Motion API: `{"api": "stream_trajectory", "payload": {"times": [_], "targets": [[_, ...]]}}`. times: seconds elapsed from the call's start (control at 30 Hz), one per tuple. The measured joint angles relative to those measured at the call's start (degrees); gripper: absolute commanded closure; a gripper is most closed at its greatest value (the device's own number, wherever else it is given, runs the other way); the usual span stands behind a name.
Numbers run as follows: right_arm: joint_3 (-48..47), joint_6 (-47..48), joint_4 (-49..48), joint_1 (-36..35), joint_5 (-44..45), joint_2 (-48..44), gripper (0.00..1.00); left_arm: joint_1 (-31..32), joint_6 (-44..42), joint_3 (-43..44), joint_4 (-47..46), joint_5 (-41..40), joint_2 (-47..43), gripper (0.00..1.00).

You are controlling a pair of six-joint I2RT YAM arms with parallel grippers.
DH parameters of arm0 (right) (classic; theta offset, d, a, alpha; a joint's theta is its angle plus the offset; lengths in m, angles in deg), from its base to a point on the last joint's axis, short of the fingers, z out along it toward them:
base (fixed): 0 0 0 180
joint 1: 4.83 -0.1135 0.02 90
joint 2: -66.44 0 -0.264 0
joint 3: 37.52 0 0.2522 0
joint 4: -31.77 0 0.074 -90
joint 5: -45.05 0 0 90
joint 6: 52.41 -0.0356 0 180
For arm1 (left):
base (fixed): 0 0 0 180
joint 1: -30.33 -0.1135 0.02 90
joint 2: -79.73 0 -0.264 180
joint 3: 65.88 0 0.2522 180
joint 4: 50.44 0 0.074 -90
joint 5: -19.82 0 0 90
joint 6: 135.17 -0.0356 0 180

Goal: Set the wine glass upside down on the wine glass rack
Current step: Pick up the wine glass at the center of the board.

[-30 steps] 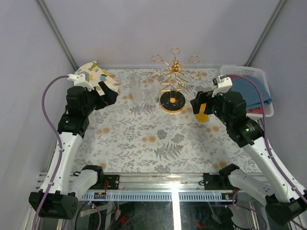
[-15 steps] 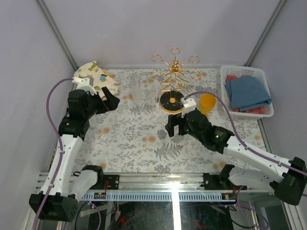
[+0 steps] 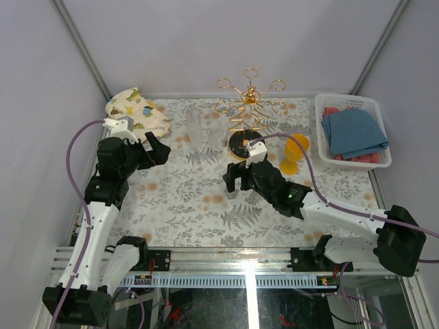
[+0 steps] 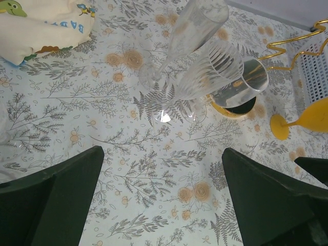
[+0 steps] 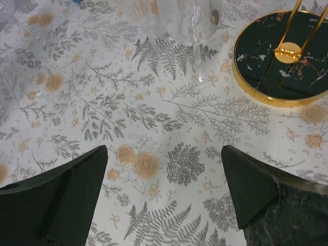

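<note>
While the left pincer (image 3: 155, 145) is hanging spread and empty, we are counting rightward across the floral table (image 3: 185, 212): several clear wine glasses (image 3: 197, 131) standing upright, the right pincer (image 3: 233, 179) likewise spread and empty, one wine glass rack (image 3: 245, 122) just right of the glasses, and one yellow goblet (image 3: 296, 151). Only the top view is showing the rack's ringed crown.

On worktop (image 4: 77, 102), clear flute (image 4: 180, 38) beside ribbed wine glass (image 4: 215, 72), printed cloth (image 4: 41, 25) far-left corner, yellow goblet (image 4: 307, 120) right, left end effector (image 4: 163, 156) spread wide.
</note>
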Motion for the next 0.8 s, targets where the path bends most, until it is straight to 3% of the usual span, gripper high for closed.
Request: {"api": "stream_trajectory", "payload": {"times": [0.47,0.8], "targets": [[0.7,9.5,-25.4,0.0,7.1,17.0,0.01,0.0,0.0,-1.5,-1.4,0.6,-3.5,0.00],[-5.0,17.7,-38.6,0.0,12.9,32.0,0.01,0.0,-0.1,-1.5,-1.4,0.6,-3.5,0.00]]}}
